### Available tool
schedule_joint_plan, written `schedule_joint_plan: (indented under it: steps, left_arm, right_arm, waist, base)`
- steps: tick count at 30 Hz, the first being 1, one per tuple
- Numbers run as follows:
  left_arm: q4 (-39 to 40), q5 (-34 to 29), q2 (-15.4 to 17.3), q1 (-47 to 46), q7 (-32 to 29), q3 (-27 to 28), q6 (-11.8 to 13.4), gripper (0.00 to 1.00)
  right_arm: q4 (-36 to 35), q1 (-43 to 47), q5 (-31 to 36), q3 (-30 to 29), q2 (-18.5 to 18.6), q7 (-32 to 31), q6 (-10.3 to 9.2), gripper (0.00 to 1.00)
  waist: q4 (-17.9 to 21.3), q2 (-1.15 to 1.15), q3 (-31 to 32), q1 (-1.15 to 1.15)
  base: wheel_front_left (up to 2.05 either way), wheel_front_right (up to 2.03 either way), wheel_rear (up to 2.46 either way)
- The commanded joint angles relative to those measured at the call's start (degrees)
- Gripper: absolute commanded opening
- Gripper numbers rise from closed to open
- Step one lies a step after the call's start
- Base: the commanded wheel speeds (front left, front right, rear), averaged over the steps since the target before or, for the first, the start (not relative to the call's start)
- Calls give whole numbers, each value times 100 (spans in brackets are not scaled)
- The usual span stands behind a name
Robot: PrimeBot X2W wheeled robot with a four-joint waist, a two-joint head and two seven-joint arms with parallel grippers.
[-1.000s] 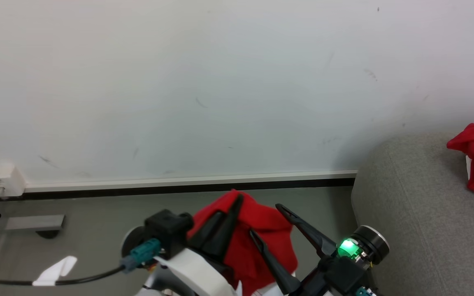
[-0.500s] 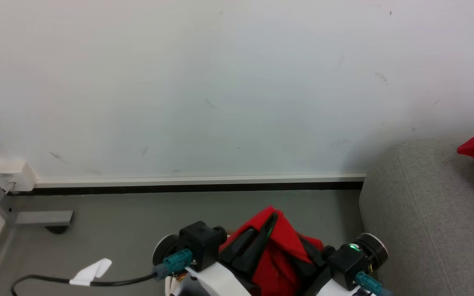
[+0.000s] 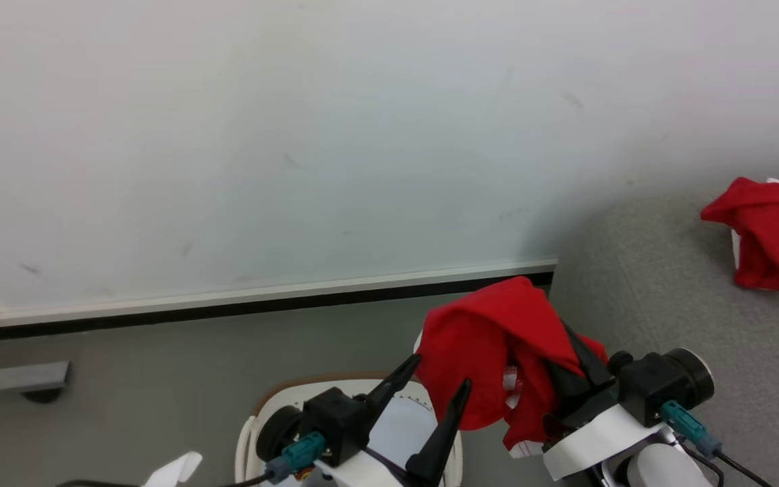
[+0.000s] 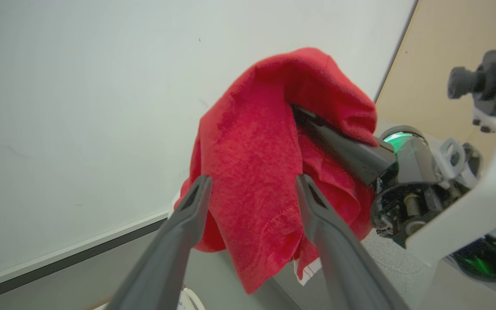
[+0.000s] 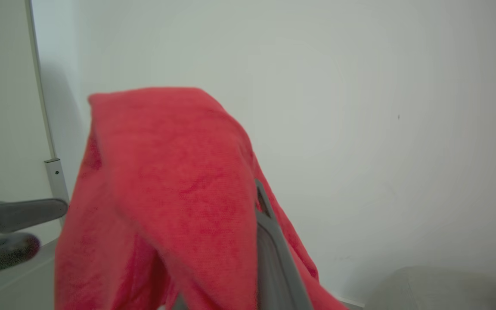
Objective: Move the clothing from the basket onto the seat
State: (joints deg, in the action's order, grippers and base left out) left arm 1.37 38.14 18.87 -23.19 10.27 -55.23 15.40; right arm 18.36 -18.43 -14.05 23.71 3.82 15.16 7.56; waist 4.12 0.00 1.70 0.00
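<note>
Head downward, wrists close on clothing (image 3: 491, 345)

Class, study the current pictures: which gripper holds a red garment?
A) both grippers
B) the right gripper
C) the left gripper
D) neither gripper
B: the red garment hangs draped from the right gripper, whose dark fingers run in under the cloth, while the left gripper has its fingers spread open.

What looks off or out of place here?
The red garment is draped like a hood over the right gripper, covering most of its fingers, rather than hanging from a neat pinch. It is aloft near the seat's edge, not yet on it. The left gripper is open above the basket. Nothing looks spilled or damaged.
</note>
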Motion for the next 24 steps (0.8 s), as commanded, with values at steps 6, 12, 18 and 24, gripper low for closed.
schedule_joint_plan:
  steps: [6, 12, 18, 24]
  left_arm:
    - [-256, -210, -68, -107, 193, -72, -118, 100]
    - [-452, -360, -141, -263, 327, -126, -290, 100]
    - [-632, -438, -197, -383, 402, -182, -481, 100]
    - [-730, -581, -243, -608, 425, -221, -615, 100]
  right_arm:
    - [-166, -46, 142, -418, 65, -2, -15, 0]
    - [-258, 44, 207, -726, 136, -2, -15, 0]
    - [-361, 142, 239, -1124, 214, -2, -15, 0]
    - [-564, 49, 268, -1498, 193, -2, -15, 0]
  waist:
    - [862, 0, -250, 0]
    - [1465, 0, -412, 0]
    - [1750, 0, -569, 0]
    - [1689, 0, -1011, 0]
  base:
    - [0, 0, 0]
    - [0, 0, 0]
    - [0, 0, 0]
    - [0, 0, 0]
